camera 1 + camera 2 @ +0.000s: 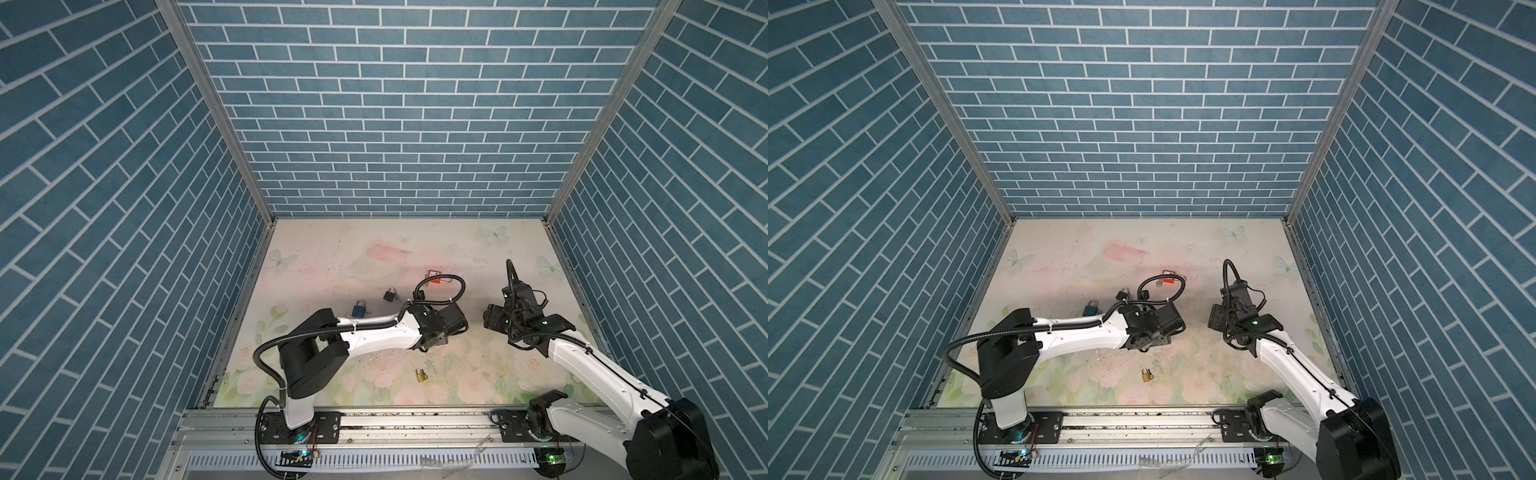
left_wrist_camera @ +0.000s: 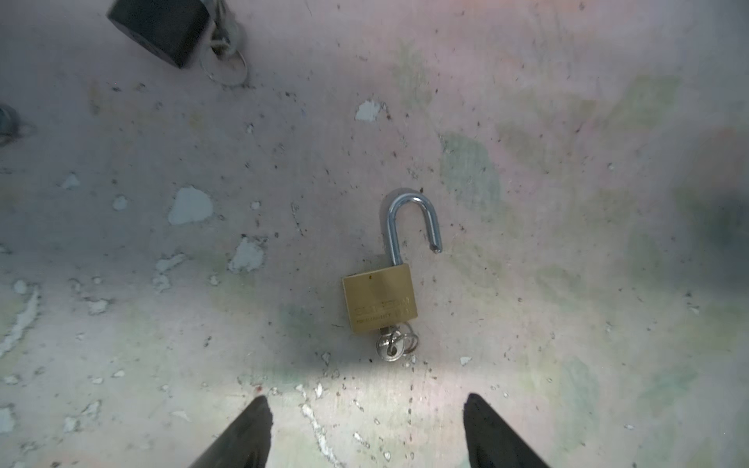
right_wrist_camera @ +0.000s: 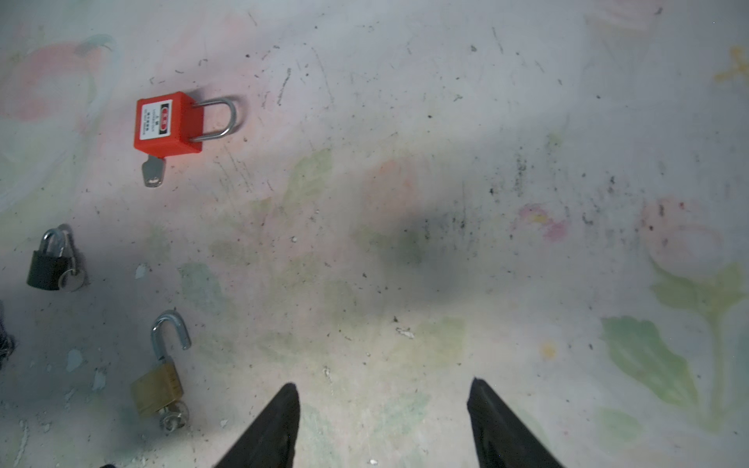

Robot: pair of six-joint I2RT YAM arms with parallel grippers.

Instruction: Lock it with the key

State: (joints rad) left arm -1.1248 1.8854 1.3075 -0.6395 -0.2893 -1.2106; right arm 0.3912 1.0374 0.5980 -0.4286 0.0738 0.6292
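Note:
A brass padlock lies flat on the floral mat with its steel shackle swung open. A small key on a ring sticks out of its underside. In the left wrist view my left gripper hangs open just short of the key, touching nothing. The right wrist view has the same padlock off to the side of my open, empty right gripper. Both top views show the padlock near the front, beside the left gripper, with the right gripper farther right.
A red padlock, a black padlock and a blue padlock lie on the mat behind the left arm, the red and black ones with keys in them. Brick-patterned walls close in three sides. A metal rail runs along the front.

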